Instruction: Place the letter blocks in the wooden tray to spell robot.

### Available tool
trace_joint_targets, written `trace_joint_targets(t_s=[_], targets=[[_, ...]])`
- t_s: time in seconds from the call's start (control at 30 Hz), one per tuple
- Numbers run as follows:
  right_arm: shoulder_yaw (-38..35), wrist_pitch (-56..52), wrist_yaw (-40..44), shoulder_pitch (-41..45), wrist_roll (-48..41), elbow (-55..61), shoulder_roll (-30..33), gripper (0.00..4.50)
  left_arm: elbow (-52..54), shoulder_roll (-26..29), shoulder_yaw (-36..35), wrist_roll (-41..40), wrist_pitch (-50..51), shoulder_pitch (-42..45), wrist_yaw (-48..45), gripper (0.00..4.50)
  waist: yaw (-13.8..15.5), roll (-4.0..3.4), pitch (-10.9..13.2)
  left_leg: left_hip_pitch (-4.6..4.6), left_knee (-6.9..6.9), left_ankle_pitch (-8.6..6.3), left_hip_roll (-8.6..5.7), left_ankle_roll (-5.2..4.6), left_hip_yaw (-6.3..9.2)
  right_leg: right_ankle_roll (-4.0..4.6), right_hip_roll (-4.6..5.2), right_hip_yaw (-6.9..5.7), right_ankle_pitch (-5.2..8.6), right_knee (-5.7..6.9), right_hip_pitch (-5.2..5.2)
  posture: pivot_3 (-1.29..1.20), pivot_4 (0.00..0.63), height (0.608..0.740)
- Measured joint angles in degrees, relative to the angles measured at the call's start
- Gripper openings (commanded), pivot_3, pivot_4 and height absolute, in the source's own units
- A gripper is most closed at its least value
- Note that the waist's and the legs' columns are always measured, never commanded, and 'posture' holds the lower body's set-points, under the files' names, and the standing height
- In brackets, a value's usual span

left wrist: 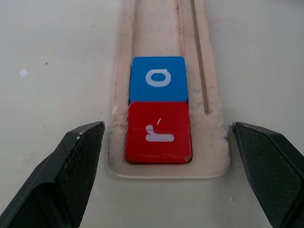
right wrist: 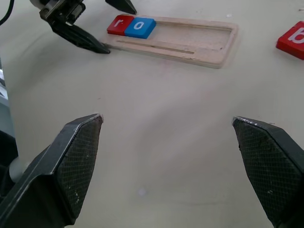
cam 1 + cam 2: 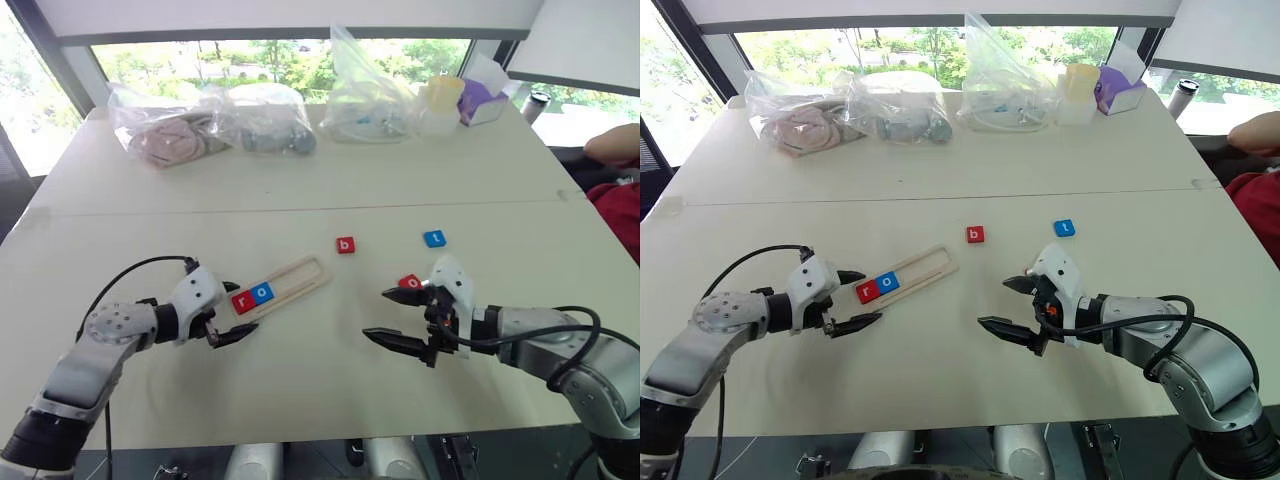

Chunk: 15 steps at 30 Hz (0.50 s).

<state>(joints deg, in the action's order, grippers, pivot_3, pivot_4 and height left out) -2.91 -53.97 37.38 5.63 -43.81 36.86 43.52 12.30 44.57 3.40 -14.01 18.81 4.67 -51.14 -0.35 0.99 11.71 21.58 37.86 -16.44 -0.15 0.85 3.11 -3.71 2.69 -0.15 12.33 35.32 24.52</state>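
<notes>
**Left wrist view: tray end sits between spread fingers**

Left wrist view shows the wooden tray point(image 1: 168, 90) with its near end between the wide-spread fingers of the left end effector point(image 1: 168, 156), which holds nothing. The red r block point(image 1: 158, 132) fills the end slot and the blue o block point(image 1: 158, 79) touches it.

Head views add the loose blocks on the counter point(image 3: 300, 380): red b block point(image 3: 345, 244), blue t block point(image 3: 434, 238), and a red block point(image 3: 409, 282) just beside the upper finger of the right end effector point(image 3: 392, 318), its letter unreadable. That end effector is wide apart and empty too.
</notes>
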Motion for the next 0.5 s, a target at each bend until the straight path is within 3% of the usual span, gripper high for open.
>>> trace_joint_targets(t_s=[0.13,0.37,0.5], targets=[[-0.19,0.01,-0.52,-0.01,0.02,0.0,-0.19,4.47,-1.83,-0.96,0.92,1.29,-2.08,0.73,0.08,4.5,0.39,-0.25,-0.21,-0.09,0.04,0.0,0.0,0.0,0.01,-0.09,0.01,0.0,0.05,0.0,-0.09,0.0,0.15,0.74],[-0.4,0.59,-1.08,-0.01,0.06,-0.01,-0.24,4.5,-2.92,-1.11,2.31,2.68,-5.93,0.08,-0.56,2.56,0.95,-0.71,-0.62,-0.14,0.06,0.0,0.01,0.0,-0.01,-0.09,0.0,0.01,0.06,0.0,-0.11,0.0,0.15,0.74],[-0.79,1.08,-1.22,-0.47,0.34,-0.11,-0.23,4.5,-4.19,-0.97,2.32,2.78,-7.96,1.02,-2.05,2.56,0.99,-0.72,-0.63,-0.14,0.06,0.0,0.03,-0.01,-0.02,-0.09,-0.04,-0.01,0.07,0.01,-0.11,0.0,0.15,0.74]])
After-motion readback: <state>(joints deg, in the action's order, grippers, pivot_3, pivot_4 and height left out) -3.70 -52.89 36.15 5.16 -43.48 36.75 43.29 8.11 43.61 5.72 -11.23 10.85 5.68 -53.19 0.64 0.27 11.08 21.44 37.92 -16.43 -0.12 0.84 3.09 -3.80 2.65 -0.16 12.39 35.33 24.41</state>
